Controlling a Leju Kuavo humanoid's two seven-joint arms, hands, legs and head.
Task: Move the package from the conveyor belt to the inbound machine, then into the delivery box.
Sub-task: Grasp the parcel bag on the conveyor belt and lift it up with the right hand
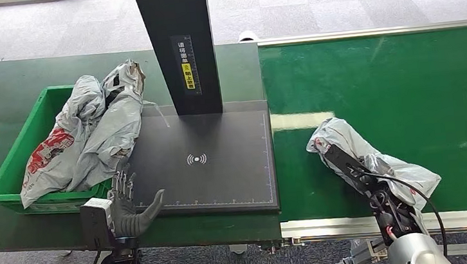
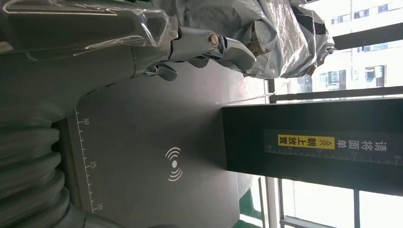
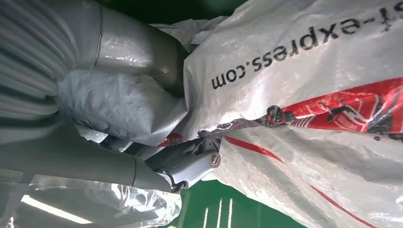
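My right hand (image 1: 357,170) is down on the package (image 1: 375,157) on the green conveyor belt (image 1: 407,83), and from the right wrist view my fingers (image 3: 190,166) are pressed into the crinkled grey plastic with the thumb on the other side of a fold, so I judge I am grasping the bag rather than merely resting on it, though how firm the hold is I cannot tell. The step, as I read it, is to secure this pick and carry the package across to the inbound machine (image 1: 220,152), the dark plate with the wireless mark just beside the belt. To do it well I should gather enough of the loose film that the weight inside does not slide out of a thin pinch, lift straight up until the bag is free of the belt, then travel low over the plate's edge and stay out from under the black post (image 1: 177,47). The package lies under and around my right hand, near the belt's near edge and not far from the plate. My left hand (image 1: 125,204) is released, fingers spread, hovering at the plate's near corner beside the green delivery box (image 1: 23,152), which already holds other grey bags (image 1: 98,125).
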